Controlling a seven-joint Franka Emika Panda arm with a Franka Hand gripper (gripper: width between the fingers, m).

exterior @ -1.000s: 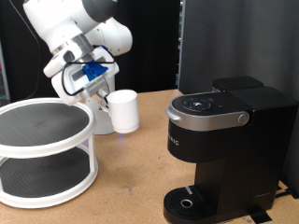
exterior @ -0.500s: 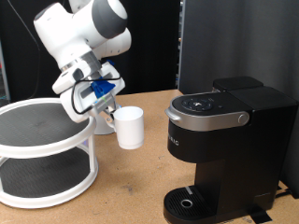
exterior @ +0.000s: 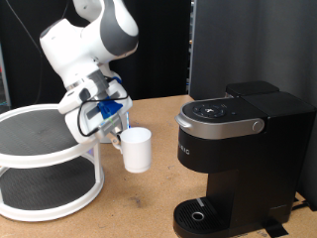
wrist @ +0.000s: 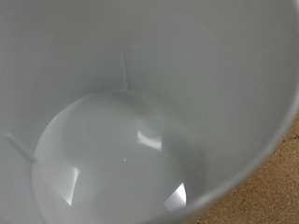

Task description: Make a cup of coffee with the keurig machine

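The cup (exterior: 136, 149), a plain white mug, hangs well above the wooden table in the middle of the exterior view, between the rack and the keurig machine (exterior: 241, 149). My gripper (exterior: 114, 129) is at the cup's left side and shut on it near the rim or handle; the fingers show below the blue part of the hand. In the wrist view the cup's empty white inside (wrist: 121, 131) fills nearly the whole picture, and no fingers show. The black machine stands at the exterior view's right with its lid down and its round drip tray (exterior: 201, 214) bare.
A white two-tier round rack (exterior: 50, 164) with dark mats stands at the exterior view's left, close behind the arm. A black panel (exterior: 248, 45) rises behind the machine. Bare wooden tabletop (exterior: 139, 203) lies between rack and machine.
The arm has carried the cup down and towards the exterior view's bottom, slightly right at first, and the cup now sits lower and nearer the machine's front.
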